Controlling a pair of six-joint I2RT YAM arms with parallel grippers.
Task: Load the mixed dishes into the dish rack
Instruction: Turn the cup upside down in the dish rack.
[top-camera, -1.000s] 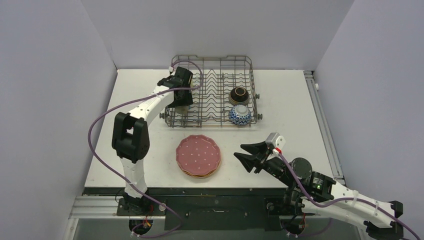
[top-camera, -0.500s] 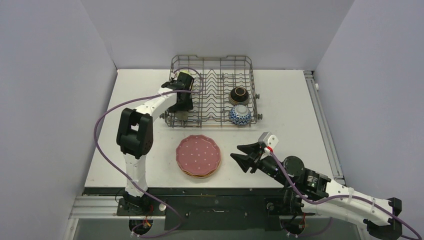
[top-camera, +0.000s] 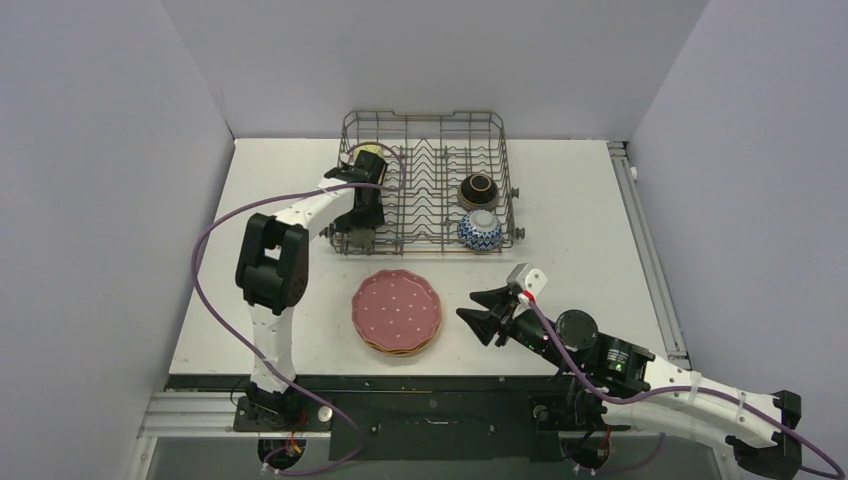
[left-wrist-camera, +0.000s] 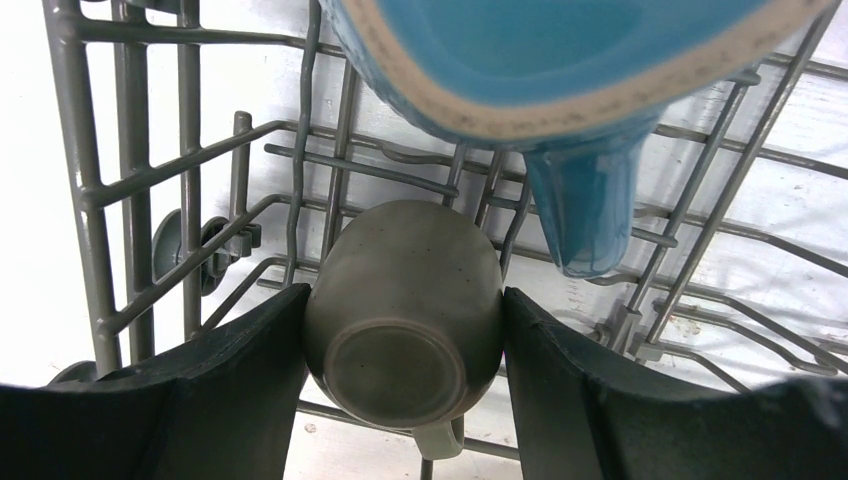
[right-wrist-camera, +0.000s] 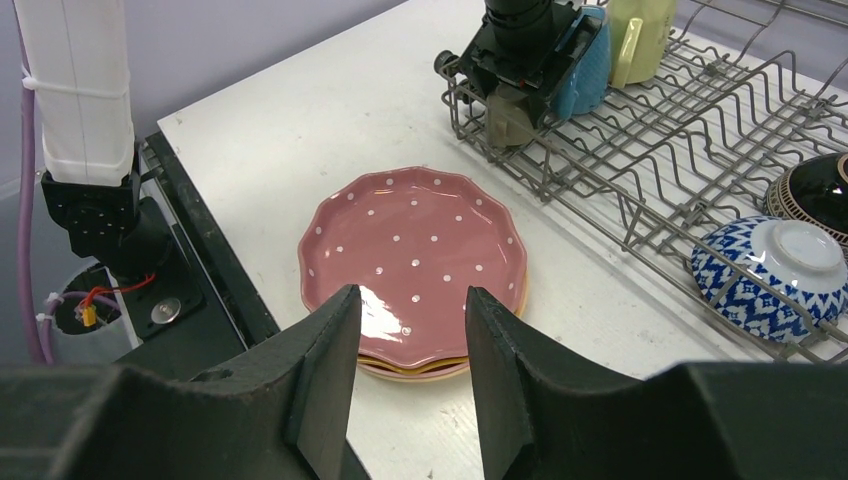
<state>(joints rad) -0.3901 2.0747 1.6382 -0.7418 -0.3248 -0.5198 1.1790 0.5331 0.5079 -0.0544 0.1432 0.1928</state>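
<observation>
My left jaws grip the small upturned grey-olive mug (left-wrist-camera: 400, 310) in the near-left corner of the grey wire dish rack (top-camera: 428, 118), beside a blue mug (left-wrist-camera: 560, 50). My right jaws hang open just right of the pink-topped stack of scalloped dotted plates (top-camera: 396, 308). I judge the mugs and 2 round bowls (top-camera: 478, 189) racked, with only those plates on the white surface (top-camera: 280, 180) left.

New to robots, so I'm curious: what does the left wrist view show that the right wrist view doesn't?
Only the left wrist view: the round underside of the small grey-olive mug, close up between that arm's black jaws. Only the right wrist view: the stack of scalloped dotted plates, pink on top, the blue-and-white patterned bowl, the dark brown bowl and the pale yellow mug. Both: the grey wire dish rack, the glossy blue mug and the grey-olive mug.
</observation>
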